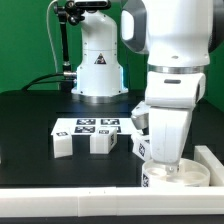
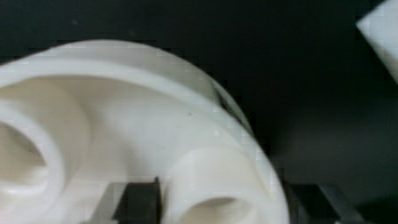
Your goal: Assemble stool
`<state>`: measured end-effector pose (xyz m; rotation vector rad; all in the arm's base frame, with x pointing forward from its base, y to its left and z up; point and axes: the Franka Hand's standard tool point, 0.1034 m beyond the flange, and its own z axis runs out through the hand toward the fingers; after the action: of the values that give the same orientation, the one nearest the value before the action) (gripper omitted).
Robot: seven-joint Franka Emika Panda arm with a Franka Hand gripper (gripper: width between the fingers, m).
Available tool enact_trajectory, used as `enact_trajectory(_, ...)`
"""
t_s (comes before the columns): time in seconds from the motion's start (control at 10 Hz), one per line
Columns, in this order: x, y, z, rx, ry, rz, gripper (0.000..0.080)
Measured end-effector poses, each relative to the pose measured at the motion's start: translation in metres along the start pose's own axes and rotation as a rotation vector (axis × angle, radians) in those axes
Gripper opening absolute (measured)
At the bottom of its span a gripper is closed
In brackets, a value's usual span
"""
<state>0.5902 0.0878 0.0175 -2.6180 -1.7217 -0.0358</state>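
The stool's round white seat disc (image 1: 186,176) lies at the front of the exterior view's right, on the black table. My gripper (image 1: 166,163) comes straight down onto the side of it towards the exterior view's back. In the wrist view the seat disc (image 2: 125,100) fills most of the picture, with round sockets in it. A thick part of it, with one socket, sits between the dark fingers (image 2: 139,202), and my gripper (image 2: 228,206) is shut on it. Two white leg blocks (image 1: 62,144) (image 1: 101,143) lie side by side at mid-table. A third leg block (image 1: 140,148) stands beside the gripper.
The marker board (image 1: 88,126) lies flat behind the leg blocks. A long white rail (image 1: 212,160) borders the seat disc on the exterior view's right and runs along the table's front edge. The arm's white base (image 1: 98,60) stands at the back.
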Motion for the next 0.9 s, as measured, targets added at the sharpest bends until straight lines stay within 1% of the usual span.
enact_trajectory(0.1, 0.0035, -0.0012, 0.0, -0.001, 0.001, 0.009, 0.032)
enact_trajectory(0.4, 0.0033, -0.001, -0.0001, -0.001, 0.0, 0.017, 0.032)
enact_trajectory(0.5, 0.0031, -0.0011, 0.0001, -0.001, 0.0, 0.017, 0.0382)
enact_trajectory(0.6, 0.0029, -0.001, 0.0001, -0.001, 0.0, 0.017, 0.0517)
enact_trajectory(0.7, 0.0028, -0.001, 0.0001, -0.001, 0.0, 0.017, 0.0517)
enact_trajectory(0.8, 0.0023, -0.0007, -0.0003, -0.001, 0.0, 0.015, 0.0621)
enact_trajectory(0.9, 0.0009, 0.0008, -0.004, -0.002, -0.001, 0.014, 0.0641)
